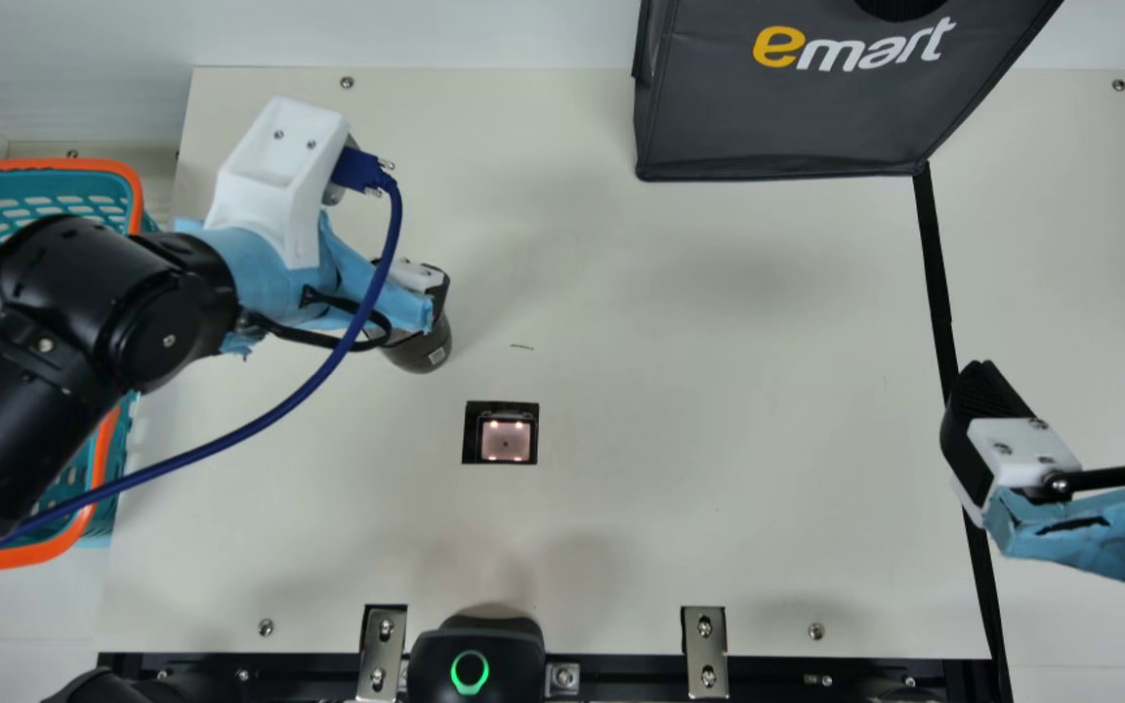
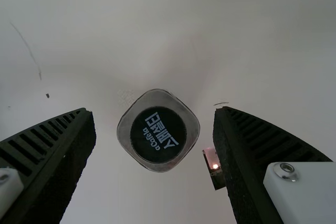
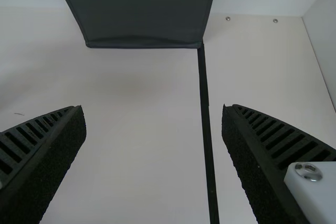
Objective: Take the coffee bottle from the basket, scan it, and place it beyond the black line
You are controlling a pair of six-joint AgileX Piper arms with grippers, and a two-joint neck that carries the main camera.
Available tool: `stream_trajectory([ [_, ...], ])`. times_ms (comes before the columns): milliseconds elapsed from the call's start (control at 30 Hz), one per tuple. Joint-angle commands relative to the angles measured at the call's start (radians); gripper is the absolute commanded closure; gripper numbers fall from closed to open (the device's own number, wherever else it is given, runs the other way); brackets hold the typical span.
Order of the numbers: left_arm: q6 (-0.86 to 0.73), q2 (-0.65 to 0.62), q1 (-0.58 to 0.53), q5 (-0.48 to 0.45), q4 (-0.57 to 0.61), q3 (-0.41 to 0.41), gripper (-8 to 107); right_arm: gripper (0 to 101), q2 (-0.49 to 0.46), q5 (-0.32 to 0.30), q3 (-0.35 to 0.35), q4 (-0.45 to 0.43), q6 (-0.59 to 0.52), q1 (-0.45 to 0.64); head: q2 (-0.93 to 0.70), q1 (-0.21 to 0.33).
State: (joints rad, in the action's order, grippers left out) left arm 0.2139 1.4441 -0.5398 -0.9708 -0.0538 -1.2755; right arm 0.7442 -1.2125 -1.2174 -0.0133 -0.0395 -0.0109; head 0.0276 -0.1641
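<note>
- Coffee bottle (image 1: 423, 353): upright on the desk (image 1: 680, 342), near the scanner window (image 1: 506, 440), basket (image 1: 118, 176) side.
- Left end effector (image 1: 433, 288): spread above the bottle, gaps both sides.
- Right end effector (image 1: 1070, 371): spread, well apart from the scanner window.

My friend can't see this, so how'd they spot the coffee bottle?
Find the orange-rimmed basket, then cross the table toward the glowing square. Just before it, at the left gripper, stands the dark bottle. Unlike that flat square, it has white writing on top.
</note>
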Motion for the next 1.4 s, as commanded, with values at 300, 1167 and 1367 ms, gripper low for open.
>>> stream_trajectory([
  [300, 0.074, 0.014, -0.024, 0.005, -0.016, 0.028, 9, 10, 0.0, 0.001, 0.0, 0.0, 0.0, 0.0, 0.0, 0.026],
  [1167, 0.214, 0.067, -0.02, 0.015, -0.057, 0.019, 9, 10, 0.0, 0.0, 0.0, 0.0, 0.0, 0.0, 0.0, 0.026],
  [1367, 0.215, 0.057, -0.02, 0.02, -0.055, 0.038, 9, 10, 0.0, 0.0, 0.0, 0.0, 0.0, 0.0, 0.0, 0.026],
])
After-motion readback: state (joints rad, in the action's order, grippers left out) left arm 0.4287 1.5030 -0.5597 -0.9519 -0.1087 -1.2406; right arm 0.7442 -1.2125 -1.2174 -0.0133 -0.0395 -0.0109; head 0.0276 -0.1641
